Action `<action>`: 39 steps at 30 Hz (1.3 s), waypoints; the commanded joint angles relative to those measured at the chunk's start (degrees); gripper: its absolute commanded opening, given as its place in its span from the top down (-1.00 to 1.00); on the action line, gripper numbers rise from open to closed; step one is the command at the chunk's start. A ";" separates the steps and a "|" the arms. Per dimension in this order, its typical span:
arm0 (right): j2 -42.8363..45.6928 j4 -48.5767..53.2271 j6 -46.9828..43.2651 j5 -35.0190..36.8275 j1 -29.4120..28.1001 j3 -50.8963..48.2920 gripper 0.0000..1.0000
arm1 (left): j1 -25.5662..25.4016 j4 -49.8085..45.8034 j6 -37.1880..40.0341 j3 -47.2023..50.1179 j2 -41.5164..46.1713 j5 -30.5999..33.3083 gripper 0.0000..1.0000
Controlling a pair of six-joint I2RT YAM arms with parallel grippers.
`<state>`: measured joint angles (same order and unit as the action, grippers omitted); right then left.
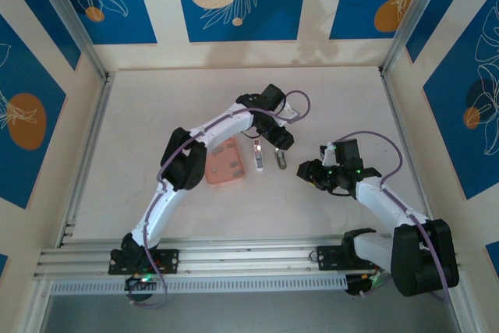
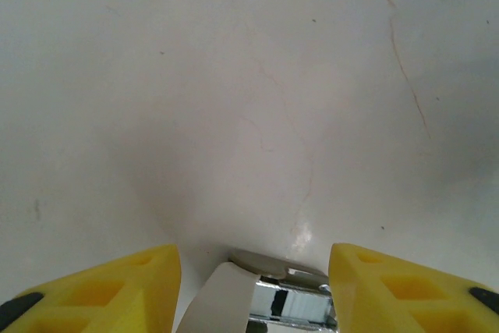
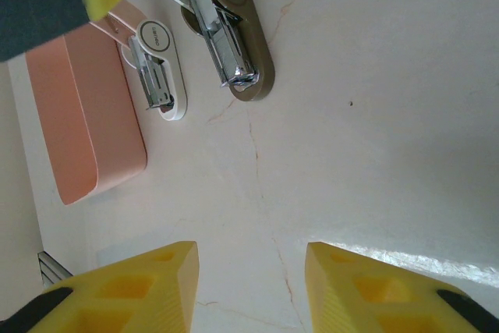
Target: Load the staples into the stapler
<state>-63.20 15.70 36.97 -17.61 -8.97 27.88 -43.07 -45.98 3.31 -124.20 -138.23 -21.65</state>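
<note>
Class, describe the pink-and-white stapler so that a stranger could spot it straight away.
Find the salmon-pink tray on the table. Just right of it lie two tiny staplers side by side. The stapler wanted is the pink-and-white one nearest the tray, not the grey-brown stapler beyond it.

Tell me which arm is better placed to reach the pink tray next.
Left, probably. The left fingers straddle the grey-brown stapler, near the pink tray. The right fingers hang farther off, beyond both that stapler and the pink-and-white stapler.
</note>
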 commanded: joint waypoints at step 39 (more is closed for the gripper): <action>-29.60 4.82 -3.40 -0.94 -7.50 26.05 0.16 | 2.11 35.15 -16.12 61.62 48.21 7.45 -0.05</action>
<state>-89.89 16.88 34.98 -19.51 -15.14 50.96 -41.60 -14.92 -10.74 -65.08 -92.47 -15.64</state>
